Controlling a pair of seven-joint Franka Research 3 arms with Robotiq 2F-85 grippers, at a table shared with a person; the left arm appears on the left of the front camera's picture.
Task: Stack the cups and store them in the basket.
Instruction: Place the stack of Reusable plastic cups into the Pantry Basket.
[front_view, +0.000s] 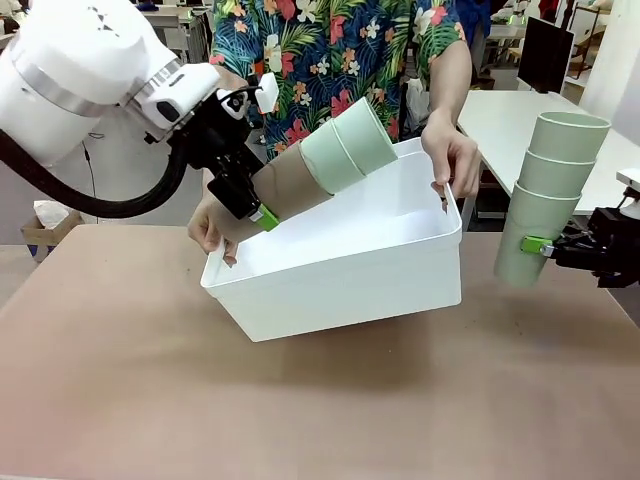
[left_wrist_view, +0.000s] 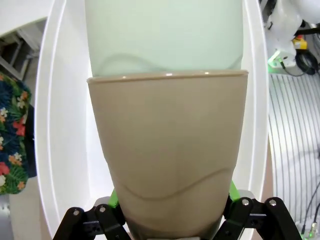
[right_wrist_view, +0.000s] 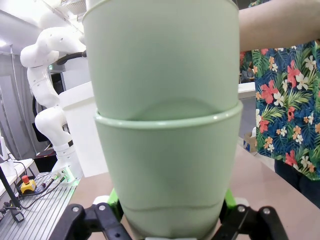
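Note:
My left gripper (front_view: 258, 212) is shut on the base of a tan-brown cup (front_view: 290, 185) with two mint cups (front_view: 352, 145) nested in it. The stack lies tilted, mouths pointing over the white basket (front_view: 340, 290). A person holds the basket tipped toward me, one hand (front_view: 450, 155) on its far right rim and the other hand (front_view: 208, 228) at its left end. In the left wrist view, the tan cup (left_wrist_view: 170, 150) sits between my green pads above the basket's inside. My right gripper (front_view: 540, 246) is shut on an upright stack of three mint cups (front_view: 550, 190), right of the basket; its bottom cup (right_wrist_view: 165, 165) sits between my fingers.
The brown table (front_view: 150, 380) lies open in front of the basket. A white table (front_view: 520, 120) stands behind the right stack. The person in a floral shirt (front_view: 330, 60) stands close behind the basket.

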